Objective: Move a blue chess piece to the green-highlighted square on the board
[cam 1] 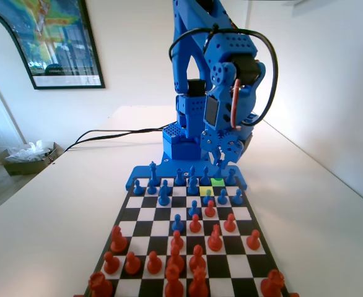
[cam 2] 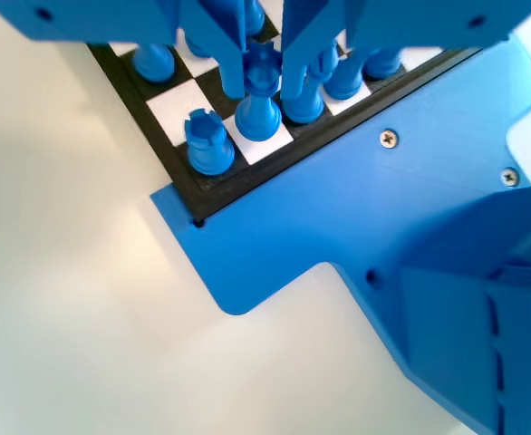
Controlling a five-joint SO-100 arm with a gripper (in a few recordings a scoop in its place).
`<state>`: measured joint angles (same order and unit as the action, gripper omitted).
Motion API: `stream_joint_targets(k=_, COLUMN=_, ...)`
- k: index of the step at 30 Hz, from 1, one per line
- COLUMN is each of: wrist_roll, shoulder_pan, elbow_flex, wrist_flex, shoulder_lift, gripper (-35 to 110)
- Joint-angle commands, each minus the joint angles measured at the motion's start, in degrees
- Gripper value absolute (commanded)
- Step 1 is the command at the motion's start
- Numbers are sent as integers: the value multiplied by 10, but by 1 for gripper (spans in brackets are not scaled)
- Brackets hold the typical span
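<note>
Gripper point(cam 2: 264, 80) jaws astride blue piece point(cam 2: 258, 104) beside corner rook point(cam 2: 208, 143).

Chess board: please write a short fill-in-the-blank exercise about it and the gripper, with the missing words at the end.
1. In the wrist view, the corner square of the board holds a blue ____.
2. Next to it, another blue piece stands ____ the two jaws of the gripper.
3. In the fixed view, the pieces nearest the camera are orange-____.

Missing words: rook; between; red.
</note>
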<state>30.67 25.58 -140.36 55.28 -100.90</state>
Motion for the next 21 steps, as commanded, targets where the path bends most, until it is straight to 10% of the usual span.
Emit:
stream_joint_targets(k=1, wrist_roll=9, shoulder_pan=4, elbow_flex=-10, wrist_flex=-6, shoulder_lift=-37, gripper=1)
stream_joint_targets(k=21, wrist_roll=16, shoulder_pan=-1, elbow_flex=-10, wrist_flex=-25, shoulder_lift=-12, gripper=1)
